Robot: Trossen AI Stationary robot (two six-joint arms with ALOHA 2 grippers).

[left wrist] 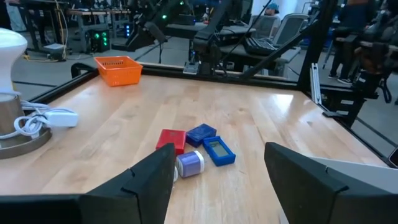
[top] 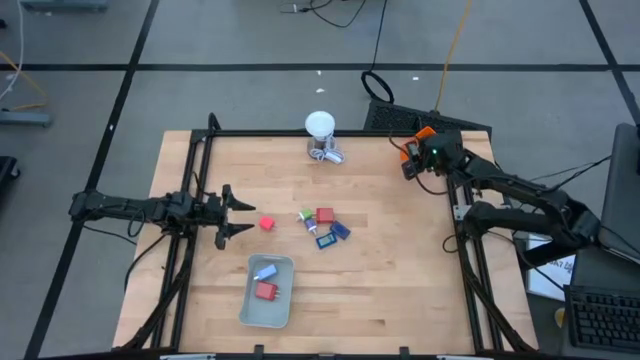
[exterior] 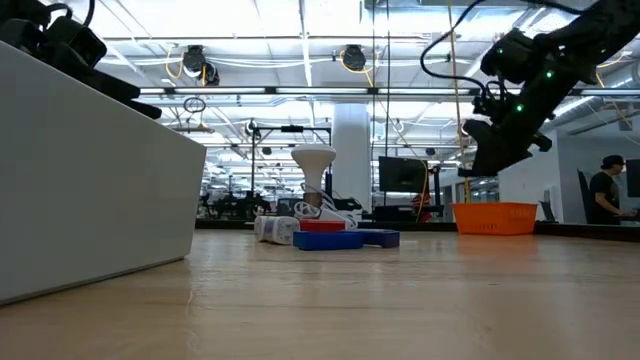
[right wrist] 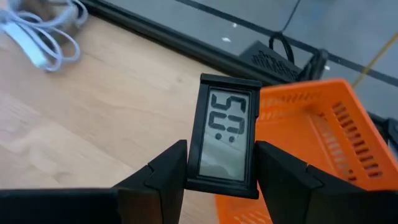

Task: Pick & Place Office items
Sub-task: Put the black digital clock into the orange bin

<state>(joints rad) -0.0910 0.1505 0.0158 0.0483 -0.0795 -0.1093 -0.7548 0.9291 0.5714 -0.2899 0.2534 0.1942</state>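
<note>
- From above, the right hand (top: 418, 152) hangs at the far right corner of the surface (top: 390, 270), over the orange bin (top: 424, 135); judged a release position for what it carries. The left hand (top: 232, 215) is raised at the left side, fingers spread and empty, a red block (top: 267, 224) just ahead of its tips, the cluster of office items (top: 322, 228) farther ahead. The grey tray (top: 248, 305) beside it holds a red and a light-blue piece.
- At surface level, the right hand (exterior: 487, 150) is raised above the orange bin (exterior: 494, 217); the cluster (exterior: 330, 235) lies on the surface before the white lamp (exterior: 313, 180).
- Past the left hand's wide fingers (left wrist: 149, 180), a red block (left wrist: 171, 139), two blue pieces and a light-blue roll (left wrist: 189, 163) lie close ahead, likely the next pick.
- Between the right hand's fingers (right wrist: 165, 180), a small dark display unit (right wrist: 225, 134) is clamped upright by its sides, with the bin (right wrist: 311, 162) just beyond it.
</note>
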